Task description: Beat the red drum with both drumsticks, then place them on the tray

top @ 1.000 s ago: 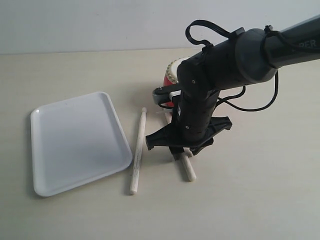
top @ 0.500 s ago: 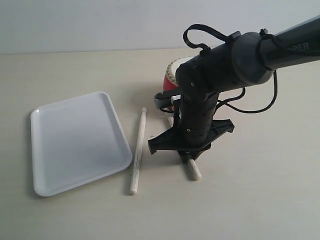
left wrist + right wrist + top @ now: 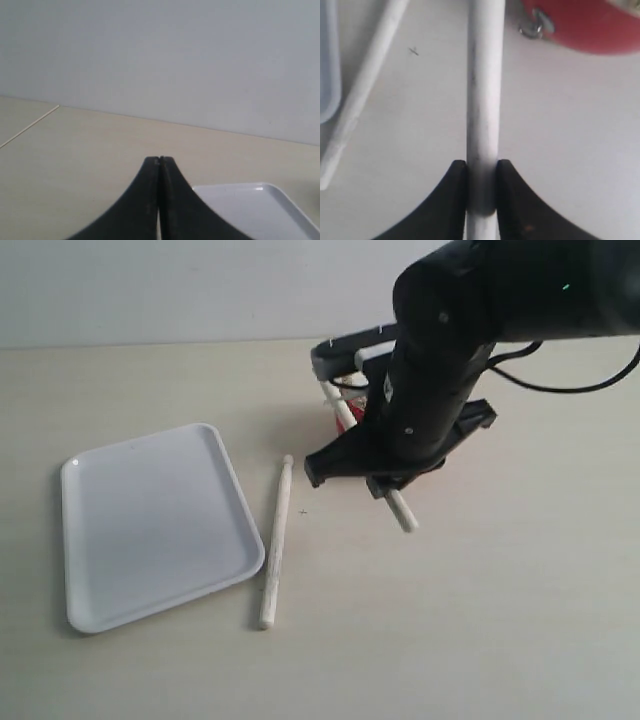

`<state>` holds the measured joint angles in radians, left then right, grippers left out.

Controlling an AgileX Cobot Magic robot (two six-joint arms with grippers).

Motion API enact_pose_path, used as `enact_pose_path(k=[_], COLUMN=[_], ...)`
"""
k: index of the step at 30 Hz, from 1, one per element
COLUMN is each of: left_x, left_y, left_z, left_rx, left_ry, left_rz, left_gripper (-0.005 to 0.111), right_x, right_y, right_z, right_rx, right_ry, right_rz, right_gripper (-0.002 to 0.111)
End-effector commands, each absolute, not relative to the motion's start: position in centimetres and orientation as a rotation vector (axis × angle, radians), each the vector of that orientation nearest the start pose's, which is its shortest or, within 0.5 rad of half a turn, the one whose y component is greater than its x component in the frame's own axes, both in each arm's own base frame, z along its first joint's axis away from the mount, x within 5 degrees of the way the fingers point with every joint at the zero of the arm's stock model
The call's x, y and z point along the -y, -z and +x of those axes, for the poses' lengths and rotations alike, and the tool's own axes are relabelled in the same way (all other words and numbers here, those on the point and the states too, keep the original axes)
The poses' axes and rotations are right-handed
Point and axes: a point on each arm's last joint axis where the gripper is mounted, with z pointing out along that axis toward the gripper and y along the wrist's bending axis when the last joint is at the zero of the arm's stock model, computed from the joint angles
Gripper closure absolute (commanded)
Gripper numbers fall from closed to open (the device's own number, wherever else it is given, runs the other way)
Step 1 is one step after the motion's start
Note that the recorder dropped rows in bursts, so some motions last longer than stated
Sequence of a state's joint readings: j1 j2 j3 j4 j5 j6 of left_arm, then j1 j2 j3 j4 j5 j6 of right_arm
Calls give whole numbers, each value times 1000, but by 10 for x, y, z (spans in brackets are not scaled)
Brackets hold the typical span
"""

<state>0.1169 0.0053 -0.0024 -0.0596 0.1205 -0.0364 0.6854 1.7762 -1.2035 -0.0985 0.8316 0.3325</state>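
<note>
Right claw (image 3: 481, 169): pinching one stick (image 3: 484, 75), held near the red drum (image 3: 585, 25). Left claw (image 3: 159, 161): pressed together, empty. Second stick (image 3: 274, 545): on table (image 3: 500, 630) just beside tray (image 3: 150, 530) (not in it). Progress: early, by appearance; second pickup, drumming and traying outstanding.

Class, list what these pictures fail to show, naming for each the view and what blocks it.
1. red drum: the right wrist view's edge cuts off its skin; in the exterior view the right arm hides nearly all of it.
2. held drumstick: exterior view, its middle hidden behind the right gripper.
3. left gripper: outside the exterior view, so where it hangs cannot be told.
</note>
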Motion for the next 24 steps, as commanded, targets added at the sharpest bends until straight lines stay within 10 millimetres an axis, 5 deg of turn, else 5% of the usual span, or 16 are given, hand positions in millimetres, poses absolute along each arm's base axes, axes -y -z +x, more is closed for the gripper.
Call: enact_pose_path(k=[1, 7, 12, 21, 24], left_x=[-6, -6, -7, -10, -8], left_y=[-205, -211, -214, -221, -250], left_z=[56, 56, 56, 54, 52], left_rx=[-1553, -1445, -1405, -1191, -1209], left_ry=[84, 299, 319, 701, 619], left_rz=[-256, -449, -462, -789, -670], left_gripper=[107, 107, 107, 107, 107], right_x=[-209, -193, -174, -137, -126], right_y=[-252, -286, -288, -316, -331], right_z=[267, 246, 221, 176, 164], right_rx=[-2649, -2484, -2445, -2320, -2270], right_ry=[-144, -216, -248, -307, -319], right_rz=[-666, -688, -693, -652, -638], right_gripper=[108, 108, 108, 108, 108])
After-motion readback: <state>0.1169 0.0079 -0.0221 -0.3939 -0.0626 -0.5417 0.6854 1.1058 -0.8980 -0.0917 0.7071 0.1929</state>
